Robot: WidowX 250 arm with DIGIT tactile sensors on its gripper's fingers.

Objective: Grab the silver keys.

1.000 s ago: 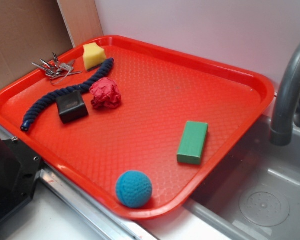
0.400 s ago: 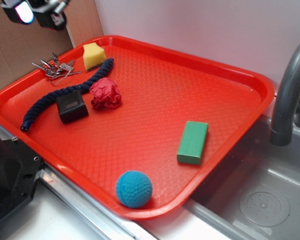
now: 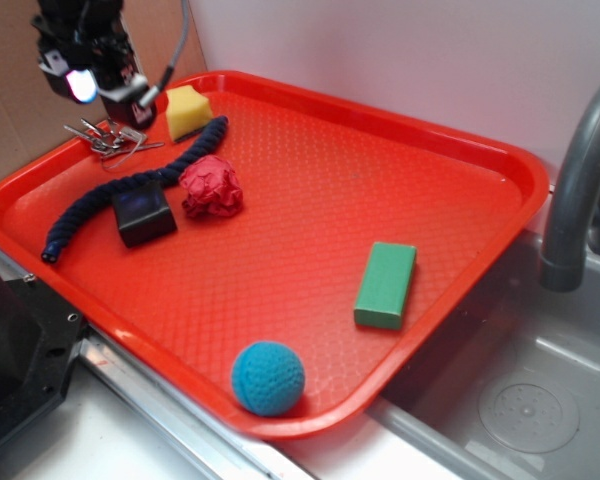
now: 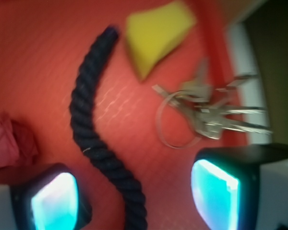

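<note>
Wrist view, blurred. Silver keys [image 4: 209,112] fanned on wire rings against the red tray [image 4: 38,57] rim, blades pointing right. Yellow sponge [image 4: 156,33] just above them. Dark blue rope [image 4: 98,143] curves from top centre to bottom. Crumpled red paper [image 4: 7,143] at left edge. Gripper [image 4: 134,196] fingers [image 4: 216,196] spread wide (pads glowing cyan), rope between them.

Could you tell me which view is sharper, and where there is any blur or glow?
The exterior view is sharp: silver keys and tray texture read clearly, with a small light glowing on the tool. The wrist view is soft throughout: keys and rope are blurred, and the fingers glow cyan.
</note>
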